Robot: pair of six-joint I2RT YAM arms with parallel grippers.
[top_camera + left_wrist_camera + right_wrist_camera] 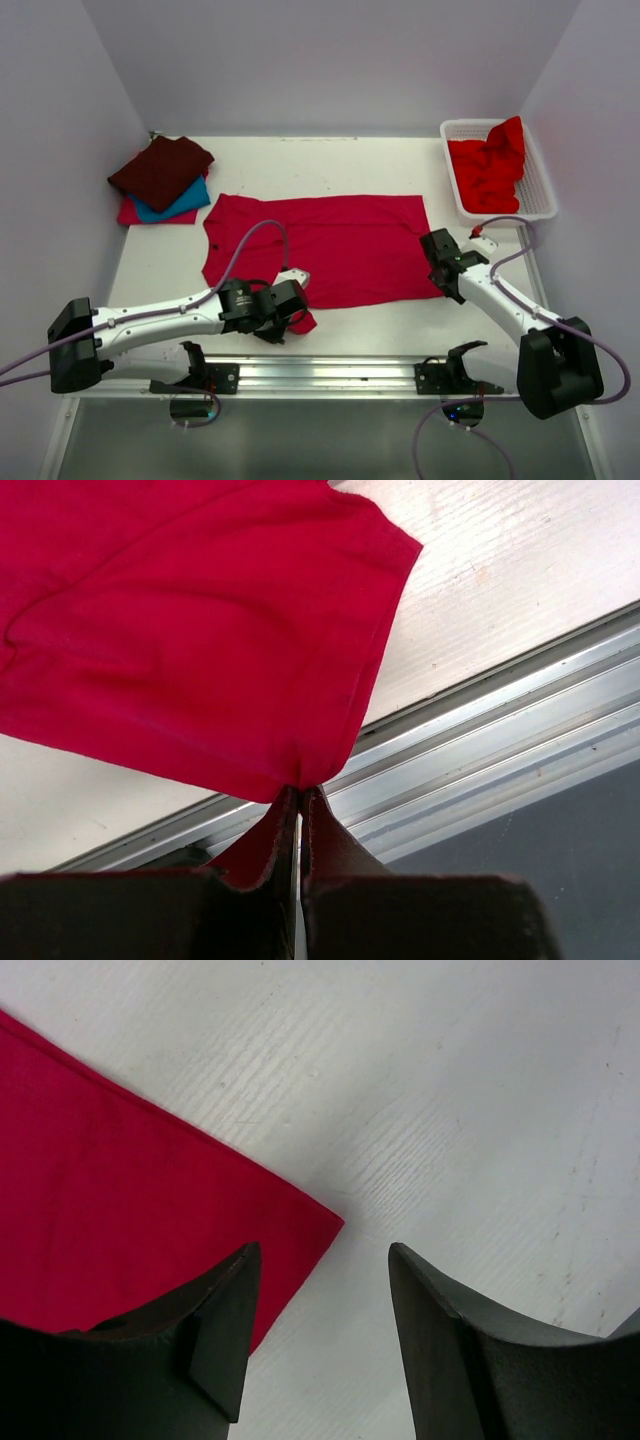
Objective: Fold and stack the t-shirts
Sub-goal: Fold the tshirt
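Observation:
A crimson-pink t-shirt (pixel 320 245) lies spread flat in the middle of the table. My left gripper (pixel 297 312) is shut on its near-left sleeve corner. In the left wrist view the cloth (pixel 200 630) bunches into the tips of that gripper (pixel 300 792). My right gripper (pixel 447 277) stands open at the shirt's near-right corner. In the right wrist view this gripper (pixel 322 1250) straddles the hem, one finger over the cloth (pixel 120 1200) and the other over bare table. Folded maroon (pixel 162 168), teal (pixel 187 203) and pink-red (pixel 138 214) t-shirts are stacked at the back left.
A white lattice basket (pixel 462 125) at the back right holds a crumpled bright red t-shirt (pixel 490 170). An aluminium rail (pixel 330 375) runs along the table's near edge, just in front of the left gripper. Walls close in the table on three sides.

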